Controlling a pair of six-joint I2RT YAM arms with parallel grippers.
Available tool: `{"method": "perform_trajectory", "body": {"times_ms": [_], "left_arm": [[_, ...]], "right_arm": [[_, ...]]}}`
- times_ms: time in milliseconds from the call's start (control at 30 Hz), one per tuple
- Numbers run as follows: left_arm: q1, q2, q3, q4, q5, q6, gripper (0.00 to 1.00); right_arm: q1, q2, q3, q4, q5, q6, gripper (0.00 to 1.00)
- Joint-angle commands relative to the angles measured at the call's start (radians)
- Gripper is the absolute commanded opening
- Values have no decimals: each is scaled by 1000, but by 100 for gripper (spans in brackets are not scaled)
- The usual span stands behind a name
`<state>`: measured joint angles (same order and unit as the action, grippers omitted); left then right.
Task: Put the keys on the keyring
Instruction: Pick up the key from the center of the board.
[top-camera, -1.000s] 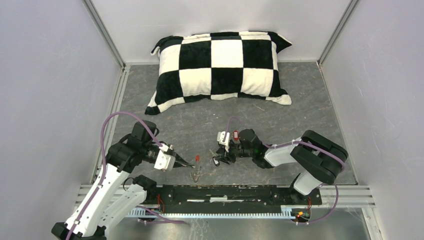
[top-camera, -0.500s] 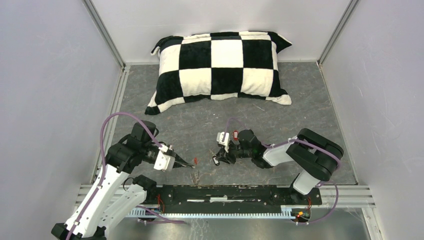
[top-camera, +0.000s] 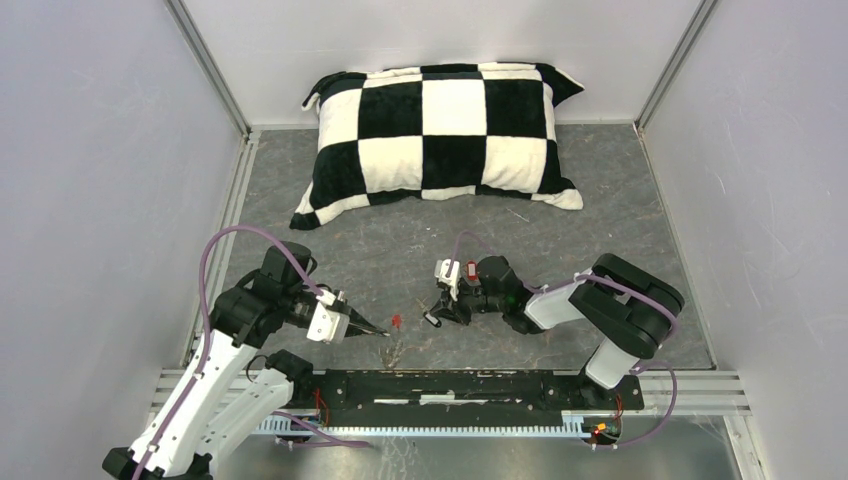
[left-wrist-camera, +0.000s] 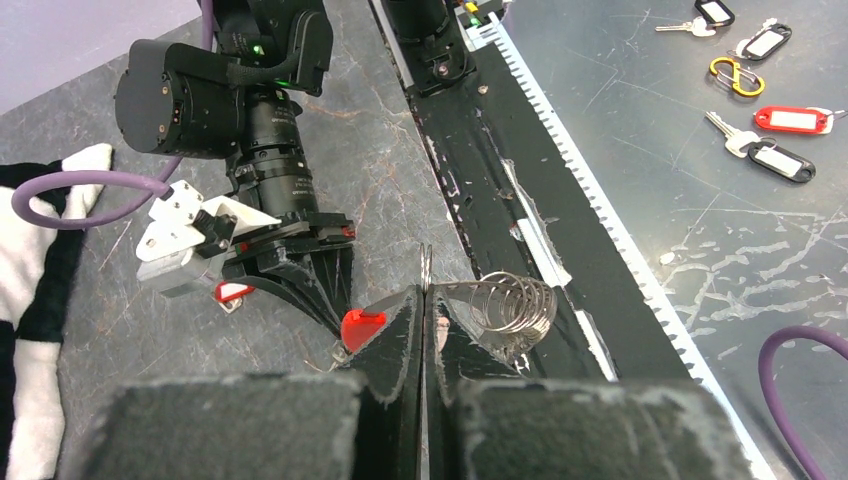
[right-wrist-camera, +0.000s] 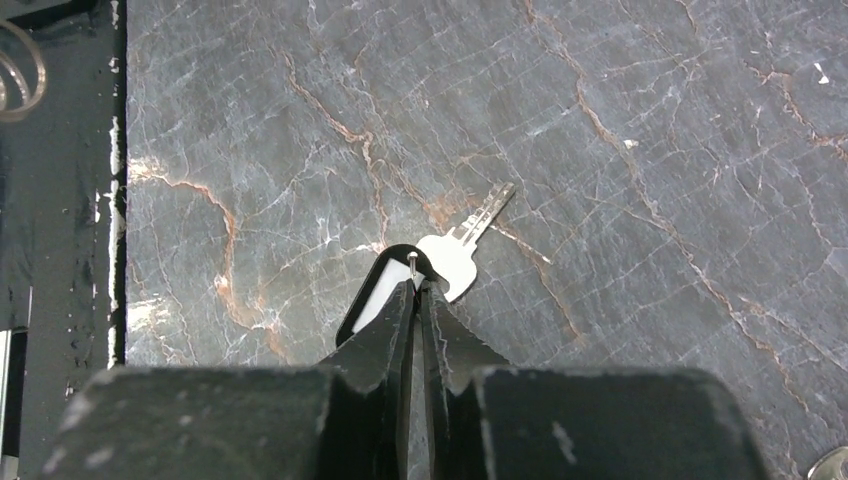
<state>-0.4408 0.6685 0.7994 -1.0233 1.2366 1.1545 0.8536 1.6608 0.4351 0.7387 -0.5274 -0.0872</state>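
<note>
1. Two small shifts in the last second (neither large): the red section (left-wrist-camera: 363, 326) of the keyring (left-wrist-camera: 510, 305) has wobbled and settled just off the tip of the left gripper (left-wrist-camera: 422, 295), and the right arm's elbow has drawn slightly toward the left edge of the table (top-camera: 600, 200), while its tip has hardly moved.
2. This reads as lining up. No key is on the ring yet, and a gap separates the two grippers near the middle of the near edge.
3. The left gripper is clenched on the keyring's wire, with the coil dangling by the black rail (top-camera: 460, 385) along the near edge. The arm is held raised, reaching from the near-left corner with its fingers aimed at the right edge.
4. The right gripper (right-wrist-camera: 413, 275) is pinched on the head of the black-and-white key (right-wrist-camera: 455, 260), whose blade points away from the fingers (whether it touches the table I cannot tell). That arm is folded, elbow toward the right edge.
5. I can pick out the red-headed key on the table.
</note>
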Motion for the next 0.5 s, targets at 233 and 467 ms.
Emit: {"method": "perform_trajectory", "body": {"times_ms": [233,467], "left_arm": [[-2,-19,15,-2,35,52,2],[-2,-23,15,-3,33,53,2]], "right_arm": [[-5,24,73,-31,-47,5,21],[-5,36,88,-64,-38,-9,20]]}}
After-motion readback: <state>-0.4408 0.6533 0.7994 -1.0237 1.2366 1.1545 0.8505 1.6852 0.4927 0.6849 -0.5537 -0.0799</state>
